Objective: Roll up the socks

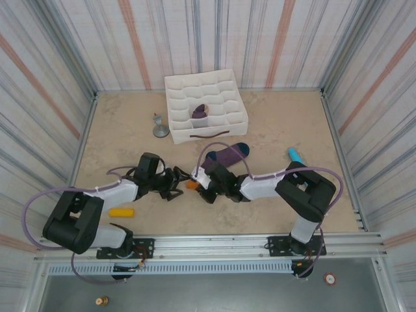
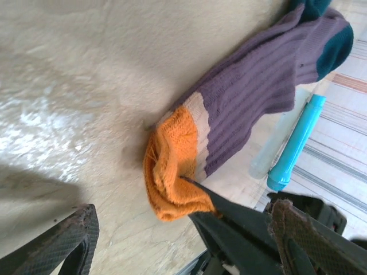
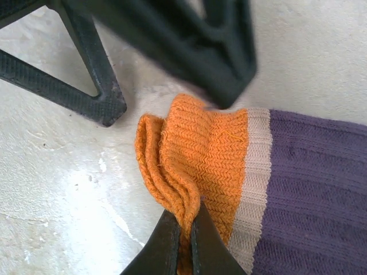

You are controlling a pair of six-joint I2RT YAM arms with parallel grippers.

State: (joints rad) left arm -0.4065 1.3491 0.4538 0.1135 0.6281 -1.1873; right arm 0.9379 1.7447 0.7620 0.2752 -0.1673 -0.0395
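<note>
Flat on the counter, near its middle: a purple sock, navy toe toward the far right, orange cuff toward the near left. Pinched at the cuff's folded edge by the right tool, fingers pressed together on the bunched orange knit, fabric raised into a small ridge. Just beside that cuff, on its left, the left tool, fingers spread wide, holding nothing; contact with the orange edge not clear. Rolled second sock in a compartment of the white divider tray at the far side. Teal cylinder right of the toe; yellow block near the left arm.
</note>
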